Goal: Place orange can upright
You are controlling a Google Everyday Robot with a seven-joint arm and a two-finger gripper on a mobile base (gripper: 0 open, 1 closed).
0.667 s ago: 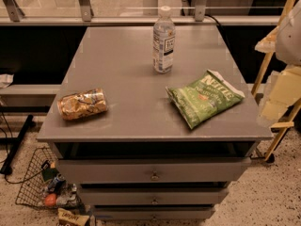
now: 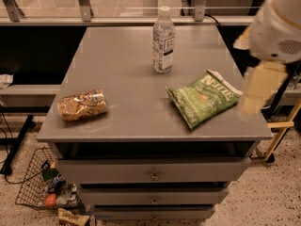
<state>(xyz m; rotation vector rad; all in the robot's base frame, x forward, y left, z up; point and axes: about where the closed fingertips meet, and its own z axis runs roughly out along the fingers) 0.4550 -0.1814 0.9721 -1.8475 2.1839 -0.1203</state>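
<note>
**Can on its side, gripper well away**

The small shiny orange-gold drink can lies on its side near the front edge of the grey desk. It is well apart from the pale gripper, which hangs by the opposite edge, wide open. A crinkly green chip bag lies just beside the gripper, between it and the can. A clear plastic water bottle stands farther back. A low sweep across would probably drag the bag, and a glancing touch could roll the can off the edge.

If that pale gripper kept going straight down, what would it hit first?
Hanging at the right, the gripper likely meets the table edge beside the green chip bag; depth is unclear.
</note>
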